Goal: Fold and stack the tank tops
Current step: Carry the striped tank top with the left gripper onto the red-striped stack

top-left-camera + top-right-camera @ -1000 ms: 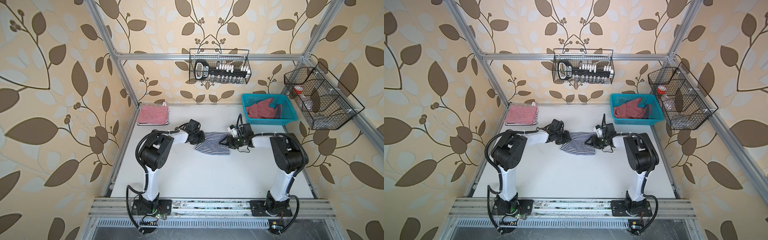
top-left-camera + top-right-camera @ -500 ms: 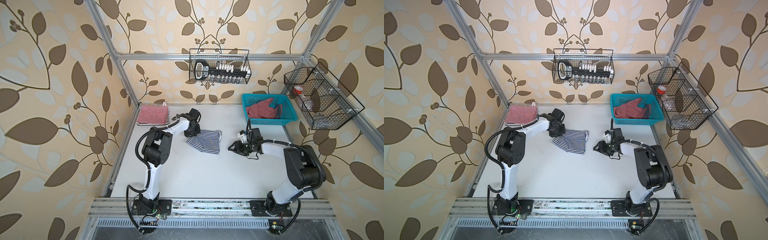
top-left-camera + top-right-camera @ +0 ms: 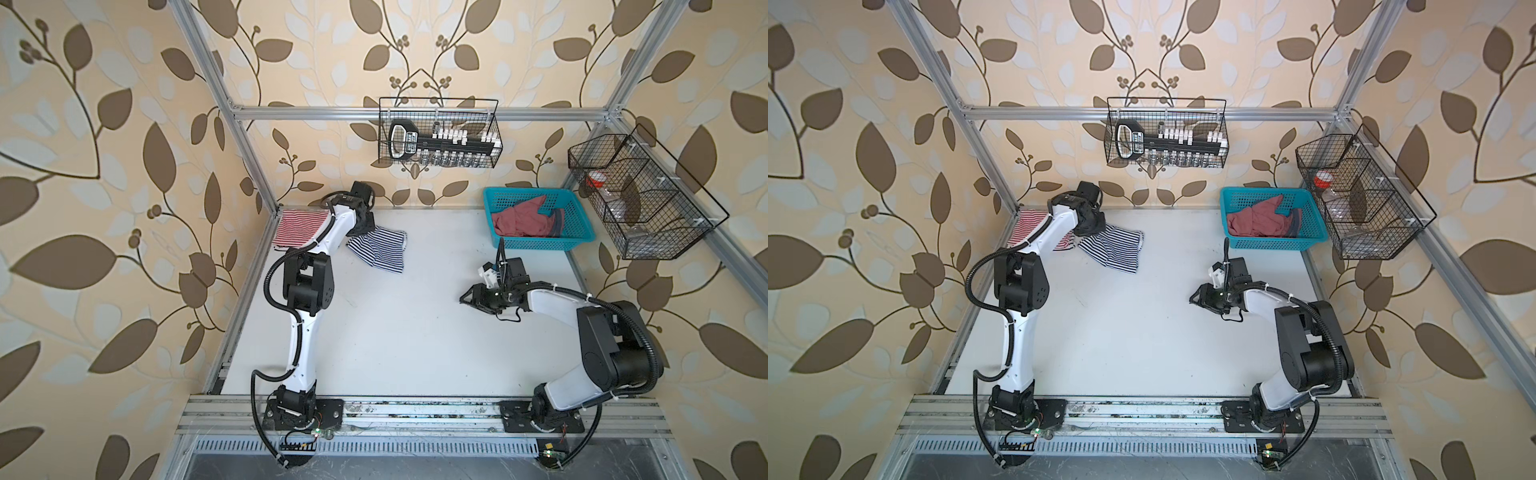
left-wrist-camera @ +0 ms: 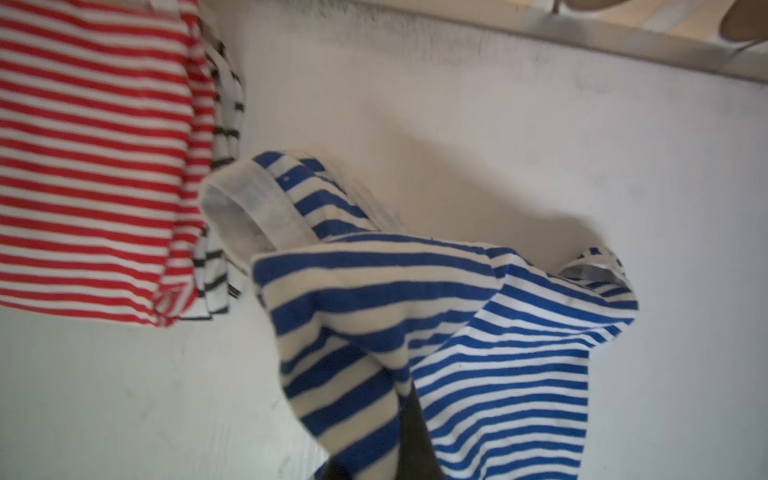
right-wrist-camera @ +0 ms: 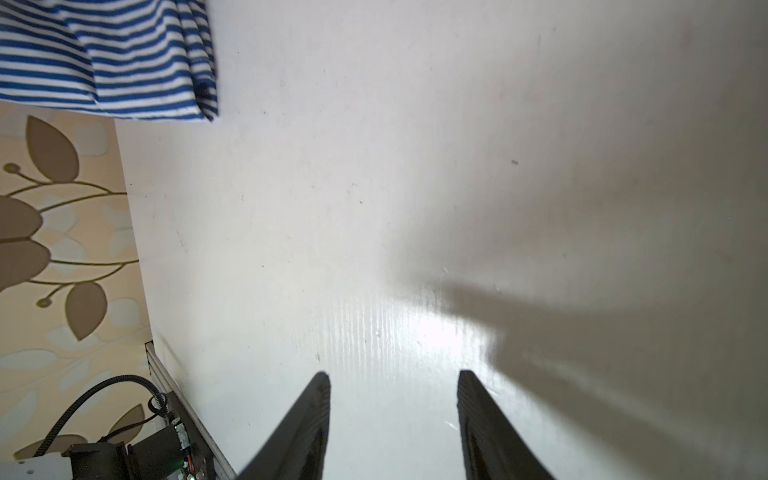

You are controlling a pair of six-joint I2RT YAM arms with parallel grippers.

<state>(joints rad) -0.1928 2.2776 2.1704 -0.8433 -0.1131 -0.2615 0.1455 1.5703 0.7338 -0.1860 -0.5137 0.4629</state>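
The navy-and-white striped tank top [image 3: 380, 251] [image 3: 1115, 249] hangs crumpled from my left gripper [image 3: 365, 226] [image 3: 1094, 226], which is shut on one end near the back left. In the left wrist view its cloth [image 4: 457, 332] drapes over a dark finger [image 4: 413, 440]. The red-and-white striped tank top [image 3: 299, 228] [image 3: 1027, 224] [image 4: 91, 158] lies folded in the back left corner, just beside it. The dusty red tank top [image 3: 521, 220] [image 3: 1258, 222] lies bunched in the basket. My right gripper [image 3: 467, 299] [image 3: 1196, 299] [image 5: 395, 382] is open and empty, low over bare table on the right.
The turquoise basket [image 3: 536, 245] [image 3: 1266, 245] stands at the back right. Wire baskets hang on the back wall [image 3: 438, 139] and the right wall [image 3: 640, 199]. A black-and-white striped cloth [image 4: 224, 124] shows under the red-striped top. The white tabletop [image 3: 415, 332] spreads between the arms.
My left gripper has carried the navy-striped top from mid-table to the back left, next to the red-striped one. My right gripper has drawn away from the top, to the right and forward.
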